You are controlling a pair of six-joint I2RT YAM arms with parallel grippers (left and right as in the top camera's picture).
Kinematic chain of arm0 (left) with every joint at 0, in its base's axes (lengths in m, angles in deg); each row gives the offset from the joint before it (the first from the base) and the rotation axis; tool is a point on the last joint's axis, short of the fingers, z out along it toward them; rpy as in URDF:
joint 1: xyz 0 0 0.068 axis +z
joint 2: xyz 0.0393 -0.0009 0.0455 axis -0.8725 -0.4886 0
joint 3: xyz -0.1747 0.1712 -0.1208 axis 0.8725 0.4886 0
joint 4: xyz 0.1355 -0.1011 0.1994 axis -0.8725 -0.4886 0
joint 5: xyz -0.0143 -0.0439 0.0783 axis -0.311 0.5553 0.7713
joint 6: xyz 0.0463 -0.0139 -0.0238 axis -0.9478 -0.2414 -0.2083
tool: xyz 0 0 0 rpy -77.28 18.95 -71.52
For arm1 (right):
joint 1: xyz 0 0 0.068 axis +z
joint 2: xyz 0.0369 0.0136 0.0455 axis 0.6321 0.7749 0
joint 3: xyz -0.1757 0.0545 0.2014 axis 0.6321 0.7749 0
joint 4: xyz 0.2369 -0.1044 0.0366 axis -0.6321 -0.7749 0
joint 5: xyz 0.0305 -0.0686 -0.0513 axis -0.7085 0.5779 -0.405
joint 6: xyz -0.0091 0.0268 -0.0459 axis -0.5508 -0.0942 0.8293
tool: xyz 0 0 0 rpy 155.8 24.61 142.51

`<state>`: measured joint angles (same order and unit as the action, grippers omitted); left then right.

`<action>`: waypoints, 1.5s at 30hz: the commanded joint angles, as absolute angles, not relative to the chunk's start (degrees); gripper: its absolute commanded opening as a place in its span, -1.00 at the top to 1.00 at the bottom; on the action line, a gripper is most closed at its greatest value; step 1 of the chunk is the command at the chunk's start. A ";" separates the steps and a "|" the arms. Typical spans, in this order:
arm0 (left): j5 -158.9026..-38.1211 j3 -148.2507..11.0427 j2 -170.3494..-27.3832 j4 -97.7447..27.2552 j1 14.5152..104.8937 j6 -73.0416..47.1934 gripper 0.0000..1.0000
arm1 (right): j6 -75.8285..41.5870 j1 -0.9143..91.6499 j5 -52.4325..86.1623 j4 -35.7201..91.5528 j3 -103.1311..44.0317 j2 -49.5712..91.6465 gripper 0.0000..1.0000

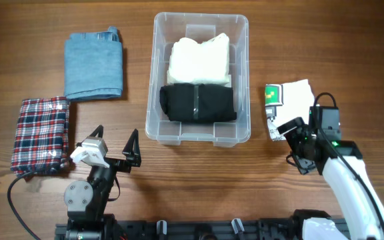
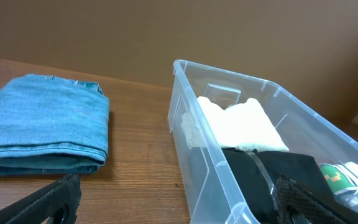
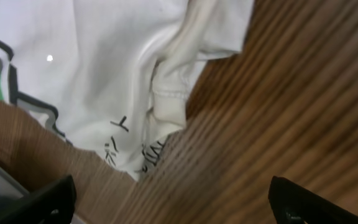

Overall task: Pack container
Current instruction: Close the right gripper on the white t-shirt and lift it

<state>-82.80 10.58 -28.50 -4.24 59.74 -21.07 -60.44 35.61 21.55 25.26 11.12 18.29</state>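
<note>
Overhead, the left claw [image 1: 117, 139] is standing wide and empty, the container [image 1: 199, 30] sitting just ahead and to its right. The right claw [image 1: 287, 145] is gaping wide at a white shirt's [image 1: 292, 100] edge, the container lying to its left.

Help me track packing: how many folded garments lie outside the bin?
3: blue denim piece left of the container, plaid piece beside the left gripper, white printed shirt right of the container by the right gripper.

Clear bin [image 1: 150, 73] with cream top [image 1: 199, 59] and black garment [image 1: 199, 104]; blue jeans [image 1: 93, 67]; red plaid cloth [image 1: 41, 133]; white shirt [image 1: 293, 100], green print; brown counter [image 1: 32, 27].
</note>
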 commanded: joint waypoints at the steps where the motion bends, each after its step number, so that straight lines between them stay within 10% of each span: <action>1: -82.86 10.96 -28.52 -4.31 60.24 -21.96 -1.00 | -62.15 35.37 20.09 28.95 11.46 22.47 -0.99; 32: -82.86 10.96 -28.52 -4.31 60.24 -21.96 -1.00 | -67.92 35.37 19.70 49.15 11.46 40.72 -0.97; 45: -82.86 10.96 -28.52 -4.31 60.24 -21.96 -0.99 | -67.85 35.37 22.34 50.00 11.44 43.91 0.19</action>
